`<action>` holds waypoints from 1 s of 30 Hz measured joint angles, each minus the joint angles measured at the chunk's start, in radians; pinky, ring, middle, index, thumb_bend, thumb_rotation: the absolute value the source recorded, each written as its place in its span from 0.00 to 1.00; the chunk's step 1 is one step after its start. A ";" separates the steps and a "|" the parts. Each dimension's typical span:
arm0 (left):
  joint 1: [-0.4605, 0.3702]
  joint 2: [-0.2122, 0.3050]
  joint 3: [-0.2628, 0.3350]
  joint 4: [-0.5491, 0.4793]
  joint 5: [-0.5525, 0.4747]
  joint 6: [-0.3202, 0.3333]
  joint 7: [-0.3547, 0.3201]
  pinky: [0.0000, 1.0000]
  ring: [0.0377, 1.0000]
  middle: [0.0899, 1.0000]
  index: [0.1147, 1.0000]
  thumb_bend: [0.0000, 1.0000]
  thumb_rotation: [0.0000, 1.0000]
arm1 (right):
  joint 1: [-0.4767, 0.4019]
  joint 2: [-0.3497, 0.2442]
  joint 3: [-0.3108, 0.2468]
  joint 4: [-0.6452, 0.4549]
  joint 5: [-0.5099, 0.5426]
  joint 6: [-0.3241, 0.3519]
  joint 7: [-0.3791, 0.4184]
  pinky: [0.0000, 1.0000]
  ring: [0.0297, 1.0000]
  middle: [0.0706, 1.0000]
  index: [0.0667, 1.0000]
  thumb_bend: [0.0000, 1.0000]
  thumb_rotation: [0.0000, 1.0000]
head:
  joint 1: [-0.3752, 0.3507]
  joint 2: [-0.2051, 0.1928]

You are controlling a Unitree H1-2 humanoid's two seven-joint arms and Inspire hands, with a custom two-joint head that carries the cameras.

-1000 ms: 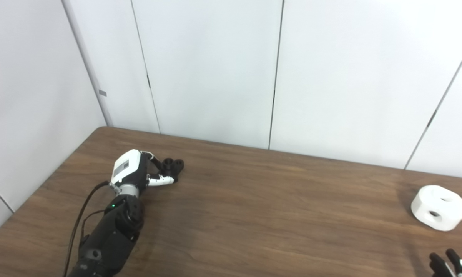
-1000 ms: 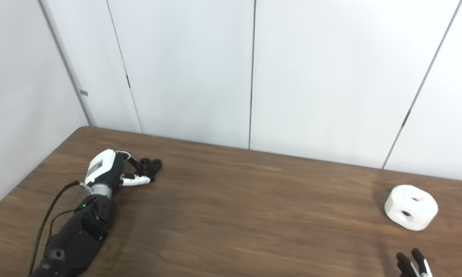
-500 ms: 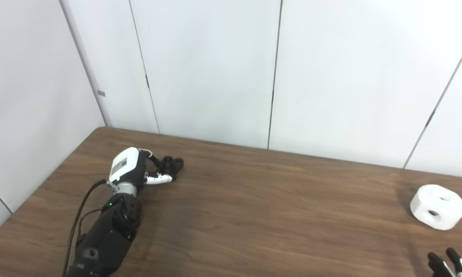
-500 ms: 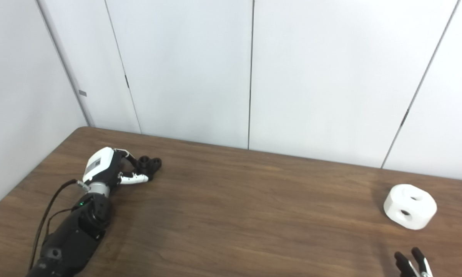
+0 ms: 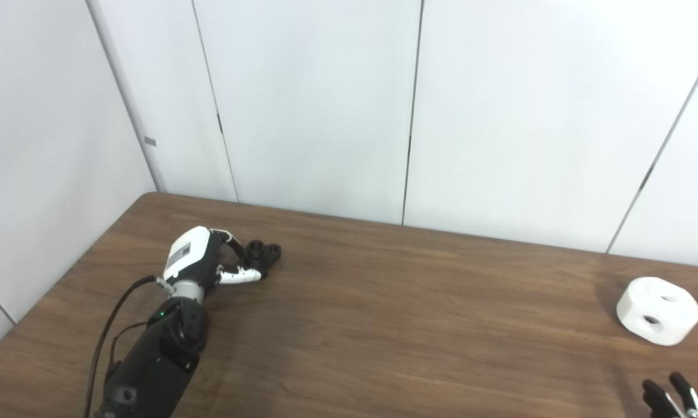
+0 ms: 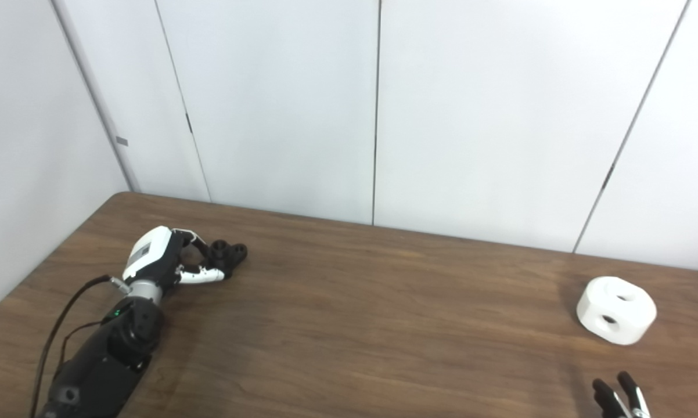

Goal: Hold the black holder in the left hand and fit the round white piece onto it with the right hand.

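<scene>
At the left of the frame, a black forearm with a cable, rising from the bottom edge and ending in the left hand point(image 5: 201, 262), white-backed, low over the brown wooden table point(image 5: 384, 325). Fingers point(image 5: 241, 276) curled partway around the black holder point(image 5: 262, 254), one white-tipped finger running along its near side, others arched over its left end. The holder held in this hand; holder raised off the table surface, its round sockets facing up and to the right. Behind, in the upper part of the frame, plain white wall panels point(image 5: 326, 104) with dark vertical seams. Across the middle, bare wood grain. Far to the right, near the table's right edge, the round white piece point(image 6: 616, 309), lying on the table well apart from the holder, with one hole on its top face and another on its near side. In the bottom right corner, only the dark fingertips of the right hand point(image 6: 619, 397), spread slightly apart, near the white piece but not touching it, holding nothing visible; rest of that hand cut off by the frame edge.
</scene>
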State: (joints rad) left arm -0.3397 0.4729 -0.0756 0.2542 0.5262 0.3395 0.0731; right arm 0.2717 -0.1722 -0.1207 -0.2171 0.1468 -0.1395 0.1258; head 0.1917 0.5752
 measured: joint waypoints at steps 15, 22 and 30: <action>0.140 -0.024 -0.084 -0.287 -0.009 -0.007 -0.135 0.82 0.88 0.77 0.42 0.52 0.05 | 0.014 0.021 0.010 -0.020 -0.007 0.015 -0.007 1.00 0.92 0.89 0.96 0.58 0.97 | -0.063 0.028; 0.203 -0.034 -0.140 -0.418 -0.001 -0.031 -0.207 0.83 0.89 0.79 0.42 0.52 0.05 | 0.014 0.025 0.020 -0.024 -0.036 0.015 -0.008 1.00 0.91 0.89 0.96 0.58 0.96 | -0.104 0.048; 0.274 -0.034 -0.213 -0.517 0.044 -0.079 -0.281 1.00 0.94 0.82 0.42 0.52 0.06 | 0.021 0.030 0.046 -0.036 -0.036 0.017 -0.011 0.96 0.89 0.87 0.96 0.53 0.96 | -0.150 0.067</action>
State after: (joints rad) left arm -0.0660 0.4393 -0.2889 -0.2625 0.5703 0.2608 -0.2076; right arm 0.2922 -0.1423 -0.0750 -0.2533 0.1107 -0.1224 0.1145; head 0.0414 0.6427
